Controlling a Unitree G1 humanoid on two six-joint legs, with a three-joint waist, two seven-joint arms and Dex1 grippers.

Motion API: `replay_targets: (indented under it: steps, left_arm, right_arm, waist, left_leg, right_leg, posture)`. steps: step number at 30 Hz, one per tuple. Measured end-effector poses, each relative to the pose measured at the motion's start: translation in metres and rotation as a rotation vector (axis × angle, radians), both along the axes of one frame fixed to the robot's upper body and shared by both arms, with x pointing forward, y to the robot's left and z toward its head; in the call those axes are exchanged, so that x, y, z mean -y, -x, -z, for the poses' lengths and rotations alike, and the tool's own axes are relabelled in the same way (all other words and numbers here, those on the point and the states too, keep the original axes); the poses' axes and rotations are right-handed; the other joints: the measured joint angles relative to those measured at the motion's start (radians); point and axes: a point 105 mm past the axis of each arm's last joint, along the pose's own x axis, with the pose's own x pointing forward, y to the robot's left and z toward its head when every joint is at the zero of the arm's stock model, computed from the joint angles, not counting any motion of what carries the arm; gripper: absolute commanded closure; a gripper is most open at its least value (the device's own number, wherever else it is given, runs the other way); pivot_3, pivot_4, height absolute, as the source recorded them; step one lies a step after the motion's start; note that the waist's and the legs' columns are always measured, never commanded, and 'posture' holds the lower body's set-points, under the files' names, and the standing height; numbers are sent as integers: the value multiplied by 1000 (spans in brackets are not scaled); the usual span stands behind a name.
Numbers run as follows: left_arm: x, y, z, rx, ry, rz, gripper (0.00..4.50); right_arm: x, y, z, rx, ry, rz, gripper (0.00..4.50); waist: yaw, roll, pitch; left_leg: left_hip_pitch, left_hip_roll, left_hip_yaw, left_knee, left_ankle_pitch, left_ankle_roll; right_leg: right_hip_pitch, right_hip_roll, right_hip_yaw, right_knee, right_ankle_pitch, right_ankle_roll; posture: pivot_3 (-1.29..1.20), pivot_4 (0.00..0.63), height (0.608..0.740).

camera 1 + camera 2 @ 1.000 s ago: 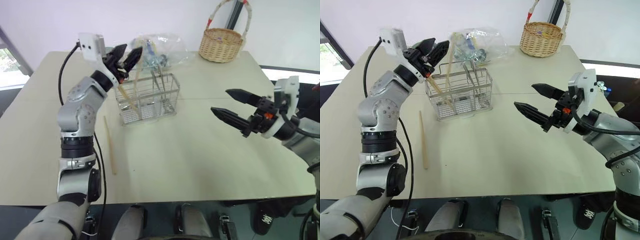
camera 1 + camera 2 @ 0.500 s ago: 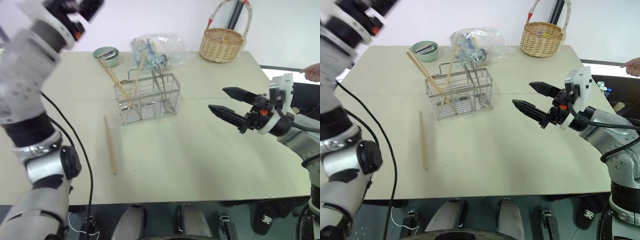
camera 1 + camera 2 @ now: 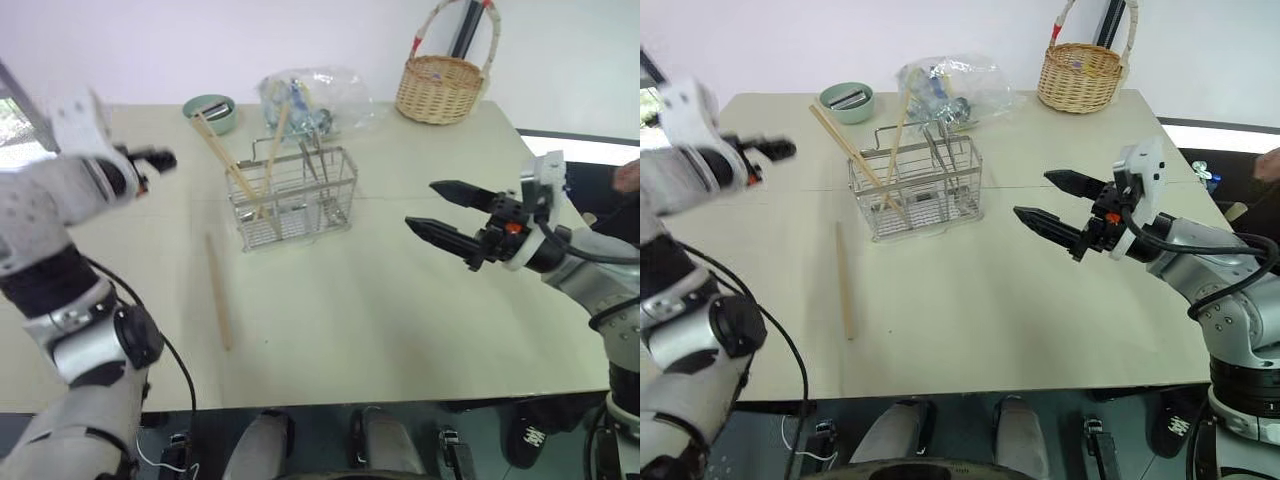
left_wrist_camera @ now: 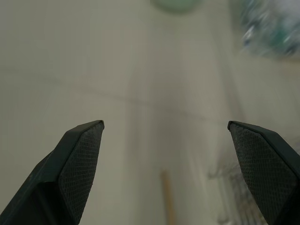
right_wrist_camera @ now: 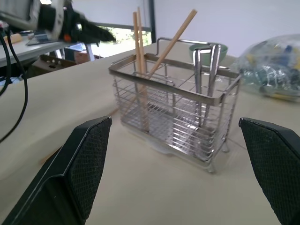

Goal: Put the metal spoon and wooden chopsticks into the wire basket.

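A beige counter (image 3: 400,320) against a white wall (image 3: 150,50) carries the wire basket (image 3: 292,200) and 1 loose wooden chopstick (image 3: 218,290); both pincers, left (image 3: 160,160) and right (image 3: 440,210), spread empty.

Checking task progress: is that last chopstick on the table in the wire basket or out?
Out. One wooden chopstick lies flat on the table, beside the wire basket, apart from it.
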Motion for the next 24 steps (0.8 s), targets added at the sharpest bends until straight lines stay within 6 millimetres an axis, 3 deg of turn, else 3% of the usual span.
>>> replay_targets:
  steps: [8,13,17,24]
  left_arm:
    - [29,-4,41,-148,22,72,41]
    - [47,-7,65,-255,18,138,41]
    - [52,-5,83,-326,17,154,41]
    - [56,-17,86,-347,9,153,41]
  right_arm:
    - [-6,23,10,-36,87,-122,0]
    - [-9,50,19,-68,158,-219,0]
    - [-8,52,18,-57,166,-212,0]
    - [-8,53,19,-42,157,-167,0]
  waist:
    - [14,-2,1]
    - [22,-2,1]
    - [23,-2,1]
    - [26,5,-4]
  left_leg:
    - [0,-1,1,0,0,0]
    - [0,0,2,0,-1,0]
    - [0,0,2,0,-1,0]
    - [2,0,3,0,-1,0]
  right_leg:
    - [1,-1,0,-1,0,0]
    - [1,-1,0,-1,0,0]
    - [1,-1,0,-1,0,0]
    - [3,-2,-1,-2,0,1]
  posture:
    - [0,150,684]
    - [0,150,684]
    - [0,150,684]
    - [0,150,684]
